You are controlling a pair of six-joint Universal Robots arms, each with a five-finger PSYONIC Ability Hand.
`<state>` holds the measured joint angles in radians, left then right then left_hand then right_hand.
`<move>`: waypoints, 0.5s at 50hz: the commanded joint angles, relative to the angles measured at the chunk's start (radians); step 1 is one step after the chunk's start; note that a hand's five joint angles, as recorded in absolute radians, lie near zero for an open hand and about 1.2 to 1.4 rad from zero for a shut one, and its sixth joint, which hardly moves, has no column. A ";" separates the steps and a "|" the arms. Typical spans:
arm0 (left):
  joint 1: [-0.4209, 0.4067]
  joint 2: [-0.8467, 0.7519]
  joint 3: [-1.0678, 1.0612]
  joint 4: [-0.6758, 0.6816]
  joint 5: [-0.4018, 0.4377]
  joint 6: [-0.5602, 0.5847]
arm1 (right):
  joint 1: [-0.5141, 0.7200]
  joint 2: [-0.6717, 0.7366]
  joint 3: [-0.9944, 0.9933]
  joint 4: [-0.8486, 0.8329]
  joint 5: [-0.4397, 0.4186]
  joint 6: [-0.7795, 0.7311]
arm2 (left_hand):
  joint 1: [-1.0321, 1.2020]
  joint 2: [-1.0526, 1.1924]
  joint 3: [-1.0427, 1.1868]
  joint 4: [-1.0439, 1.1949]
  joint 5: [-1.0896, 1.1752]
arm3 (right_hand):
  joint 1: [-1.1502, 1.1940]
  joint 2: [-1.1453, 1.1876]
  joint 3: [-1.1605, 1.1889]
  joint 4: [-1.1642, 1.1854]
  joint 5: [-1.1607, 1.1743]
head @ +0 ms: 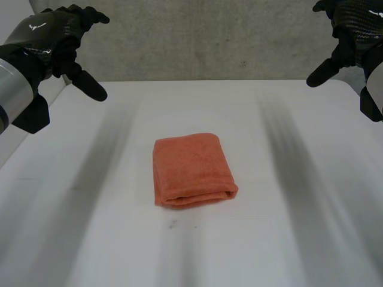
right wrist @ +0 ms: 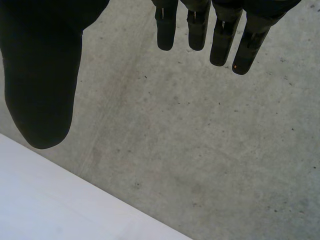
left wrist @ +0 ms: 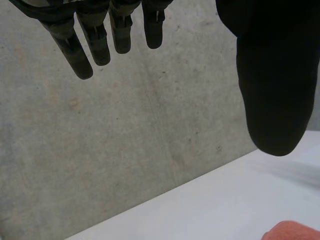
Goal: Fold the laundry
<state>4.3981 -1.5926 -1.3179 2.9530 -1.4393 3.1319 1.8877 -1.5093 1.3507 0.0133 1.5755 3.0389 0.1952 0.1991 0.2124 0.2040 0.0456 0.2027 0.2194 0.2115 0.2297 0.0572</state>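
An orange towel (head: 192,170) lies folded into a small thick rectangle in the middle of the white table (head: 287,239), its rounded fold facing the front right. My left hand (head: 57,39) hovers high at the far left, open, fingers straight and thumb out, holding nothing. My right hand (head: 350,33) hovers high at the far right, open and empty too. In the left wrist view, the fingers (left wrist: 95,42) and thumb (left wrist: 272,85) spread wide above the table edge, with a corner of the towel (left wrist: 292,231) below the thumb. In the right wrist view, the fingers (right wrist: 220,35) and thumb (right wrist: 42,85) spread wide.
A grey concrete wall (head: 203,42) rises behind the table's far edge. Bare table surface surrounds the towel on all sides.
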 commanded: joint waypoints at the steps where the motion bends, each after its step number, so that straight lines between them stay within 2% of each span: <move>1: 0.001 0.011 -0.014 0.018 0.011 -0.019 | -0.002 -0.014 0.022 -0.004 -0.005 -0.012 | -0.021 -0.025 -0.038 -0.029 -0.046 | -0.028 -0.045 -0.037 -0.055 -0.057; 13: -0.008 0.057 -0.092 0.152 0.011 -0.016 | 0.002 -0.015 0.054 -0.006 -0.011 -0.012 | -0.021 -0.025 -0.038 -0.029 -0.046 | -0.028 -0.045 -0.037 -0.055 -0.057; 25: -0.009 0.077 -0.104 0.167 0.014 -0.015 | 0.001 -0.031 0.064 -0.006 -0.017 -0.012 | -0.021 -0.025 -0.038 -0.029 -0.046 | -0.028 -0.045 -0.037 -0.055 -0.057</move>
